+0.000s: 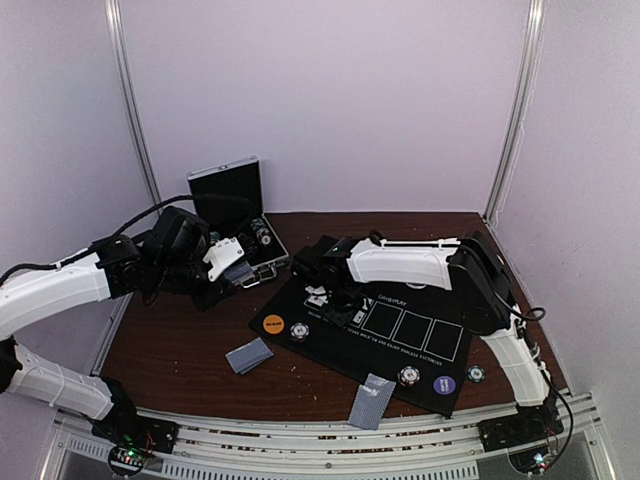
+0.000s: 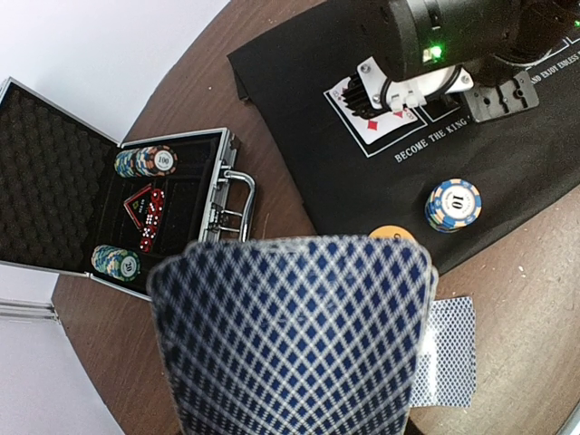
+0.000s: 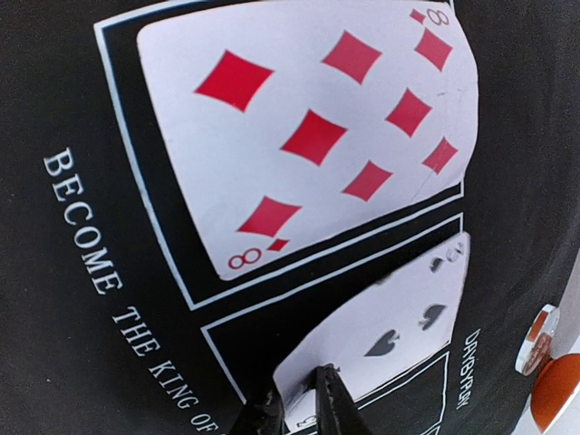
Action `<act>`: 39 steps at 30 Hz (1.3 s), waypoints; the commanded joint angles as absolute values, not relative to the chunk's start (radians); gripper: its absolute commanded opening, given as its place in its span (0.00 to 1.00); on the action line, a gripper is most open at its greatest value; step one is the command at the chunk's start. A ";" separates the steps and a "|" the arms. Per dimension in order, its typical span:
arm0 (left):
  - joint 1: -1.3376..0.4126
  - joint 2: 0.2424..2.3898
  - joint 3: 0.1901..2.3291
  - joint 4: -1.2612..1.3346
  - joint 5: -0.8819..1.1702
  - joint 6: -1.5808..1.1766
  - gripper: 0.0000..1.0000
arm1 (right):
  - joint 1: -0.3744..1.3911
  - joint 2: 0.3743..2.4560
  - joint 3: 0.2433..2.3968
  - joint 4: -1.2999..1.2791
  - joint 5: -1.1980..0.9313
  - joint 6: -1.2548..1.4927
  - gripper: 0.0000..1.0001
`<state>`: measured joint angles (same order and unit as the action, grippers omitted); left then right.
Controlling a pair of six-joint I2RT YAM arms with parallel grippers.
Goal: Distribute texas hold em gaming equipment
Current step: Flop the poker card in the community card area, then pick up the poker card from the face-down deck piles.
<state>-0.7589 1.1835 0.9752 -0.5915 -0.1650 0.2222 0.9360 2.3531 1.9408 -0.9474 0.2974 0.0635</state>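
Our left pincer [image 1: 230, 268] is clamped on a blue diamond-backed card [image 2: 290, 344], held above the counter [image 1: 170, 355] left of the black mat [image 1: 322, 346]; that card fills the near part of the left wrist view. Our right pincer [image 3: 297, 408] sits low over the mat's left end, its dark tips nearly together at the edge of a face-up spade card [image 3: 390, 326], and we cannot tell whether they grip it. The spade card shows over the second white rectangle, just beside the eight of diamonds [image 3: 308, 136], which lies face up in the leftmost one. We see an orange button [image 1: 273, 324] and a striped chip [image 1: 300, 330] at the mat's left corner, and near its right end a second chip [image 1: 408, 376], a purple button [image 1: 444, 384] and a third chip [image 1: 476, 374]. One face-down pile [image 1: 249, 355] lies on the counter left of the mat, and another face-down pile [image 1: 371, 401] overlaps its near edge. An open metal case [image 1: 235, 200] at the far left holds more chips [image 2: 145, 163] and red dice [image 2: 145, 213].
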 commanded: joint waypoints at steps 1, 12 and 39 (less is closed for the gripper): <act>-0.760 1.169 0.968 -0.538 -0.173 0.222 0.37 | 0.932 2.350 1.939 -0.961 0.220 0.080 0.19; -0.760 1.170 0.976 -0.538 -0.164 0.225 0.37 | 0.932 2.201 1.948 -0.908 0.116 0.034 0.52; -0.759 1.154 0.999 -0.539 -0.100 0.243 0.38 | 0.858 2.107 1.720 0.245 -0.859 0.620 0.85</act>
<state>-0.7589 1.1732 0.9752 -0.5911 -0.1123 0.2367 0.8394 2.0884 1.6497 0.1909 -0.7788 0.5911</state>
